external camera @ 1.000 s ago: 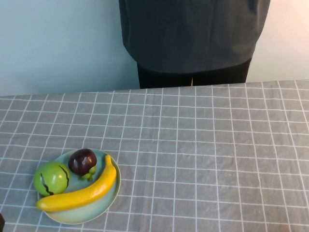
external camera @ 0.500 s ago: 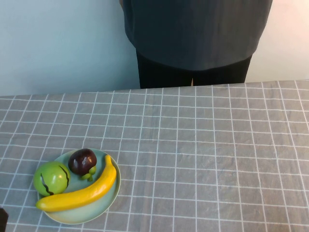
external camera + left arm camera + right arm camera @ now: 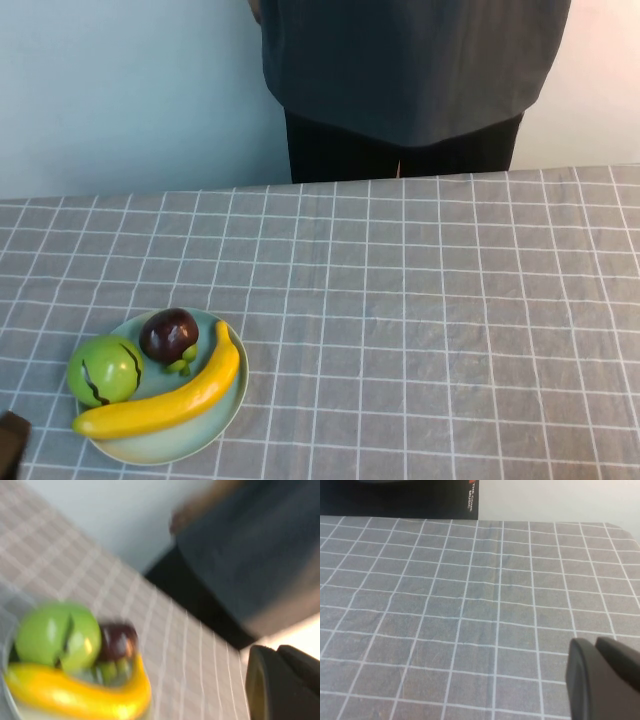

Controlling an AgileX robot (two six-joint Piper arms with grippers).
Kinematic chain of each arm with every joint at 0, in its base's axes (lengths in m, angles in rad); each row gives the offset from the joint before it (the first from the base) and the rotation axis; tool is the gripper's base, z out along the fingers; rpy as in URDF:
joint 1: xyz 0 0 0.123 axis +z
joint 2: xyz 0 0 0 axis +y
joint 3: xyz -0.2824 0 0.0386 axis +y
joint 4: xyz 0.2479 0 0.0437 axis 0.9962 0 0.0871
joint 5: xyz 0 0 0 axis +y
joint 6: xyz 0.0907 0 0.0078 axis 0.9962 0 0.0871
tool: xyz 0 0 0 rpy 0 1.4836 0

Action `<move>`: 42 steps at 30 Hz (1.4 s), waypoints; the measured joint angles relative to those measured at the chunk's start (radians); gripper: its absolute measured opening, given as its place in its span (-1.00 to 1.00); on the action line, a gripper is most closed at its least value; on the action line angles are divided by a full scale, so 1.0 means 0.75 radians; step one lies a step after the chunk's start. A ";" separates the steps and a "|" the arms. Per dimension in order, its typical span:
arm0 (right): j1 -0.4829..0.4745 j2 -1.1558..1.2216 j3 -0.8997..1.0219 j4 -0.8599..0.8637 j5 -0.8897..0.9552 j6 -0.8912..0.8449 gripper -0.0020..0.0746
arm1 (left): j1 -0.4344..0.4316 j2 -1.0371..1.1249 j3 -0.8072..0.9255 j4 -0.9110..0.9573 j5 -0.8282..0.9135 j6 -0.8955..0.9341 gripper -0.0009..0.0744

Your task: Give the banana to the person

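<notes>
The banana (image 3: pixel 165 400) lies along the near-right rim of a light blue plate (image 3: pixel 205 432) at the table's near left; it also shows in the left wrist view (image 3: pixel 75 695). The person (image 3: pixel 405 80) stands behind the table's far edge, only the dark torso and black trousers showing, and appears in the left wrist view (image 3: pixel 250 555). My left gripper (image 3: pixel 10 445) is just left of the plate at the near left corner, and in its wrist view (image 3: pixel 277 652) the fingers are shut and empty. My right gripper (image 3: pixel 595 645) is shut and empty above bare cloth.
A round green fruit (image 3: pixel 105 370) and a dark purple fruit (image 3: pixel 168 335) share the plate with the banana. The grey checked tablecloth (image 3: pixel 420 330) covers the table. The person's black trousers with pale lettering (image 3: pixel 420 500) show past the table edge in the right wrist view.
My left gripper has come further into the near left corner of the high view, toward the plate. The person has shifted slightly to the right.
</notes>
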State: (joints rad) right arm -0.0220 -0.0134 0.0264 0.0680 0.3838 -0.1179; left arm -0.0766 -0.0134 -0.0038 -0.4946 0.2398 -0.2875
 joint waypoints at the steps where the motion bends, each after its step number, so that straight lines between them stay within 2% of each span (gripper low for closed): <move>1: 0.000 0.000 0.000 0.000 0.000 0.000 -0.97 | 0.000 0.000 -0.034 -0.005 0.104 0.000 -0.99; 4: 0.000 0.000 0.000 0.000 0.000 0.000 -0.97 | 0.000 0.083 -0.225 -0.013 0.429 0.083 -0.99; 9: 0.000 0.000 0.000 0.000 0.000 0.000 -0.97 | 0.000 0.420 -0.565 -0.010 0.951 0.383 -0.99; 12: 0.000 0.000 0.000 0.000 0.000 0.000 -0.97 | 0.000 0.673 -0.750 0.036 1.202 0.553 -0.99; 14: 0.000 0.000 0.000 0.000 0.000 0.000 -0.97 | 0.000 0.814 -0.847 0.089 1.284 0.639 -0.99; 19: 0.000 0.000 0.000 0.000 0.000 0.000 -0.97 | -0.034 1.122 -1.010 0.194 1.316 0.784 -0.99; 22: 0.000 0.000 0.000 0.000 0.000 0.000 -0.97 | -0.174 1.272 -1.051 0.241 1.316 0.832 -0.99; 27: 0.000 0.000 0.000 0.000 0.000 0.000 -0.97 | -0.462 1.499 -1.080 0.487 1.305 0.842 -0.99; 30: 0.000 0.000 0.000 0.000 0.000 0.000 -0.97 | -0.587 1.630 -1.089 0.595 1.245 0.844 -0.99; 33: 0.000 0.000 0.000 0.000 0.000 0.000 -0.97 | -0.650 1.747 -1.111 0.647 1.133 0.877 -0.99; 37: 0.000 0.000 0.000 0.000 0.000 0.000 -0.97 | -0.663 1.878 -1.162 0.678 1.012 0.985 -0.97; 40: 0.000 0.000 0.000 0.000 0.000 0.000 -0.97 | -0.663 1.977 -1.197 0.696 0.966 1.097 -0.78; 42: 0.000 0.000 0.000 0.000 0.000 0.000 -0.97 | -0.663 2.045 -1.212 0.716 0.950 1.154 -0.46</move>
State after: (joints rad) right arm -0.0220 -0.0134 0.0264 0.0680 0.3838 -0.1179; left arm -0.5739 1.5200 -0.9125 0.0427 0.9522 0.5778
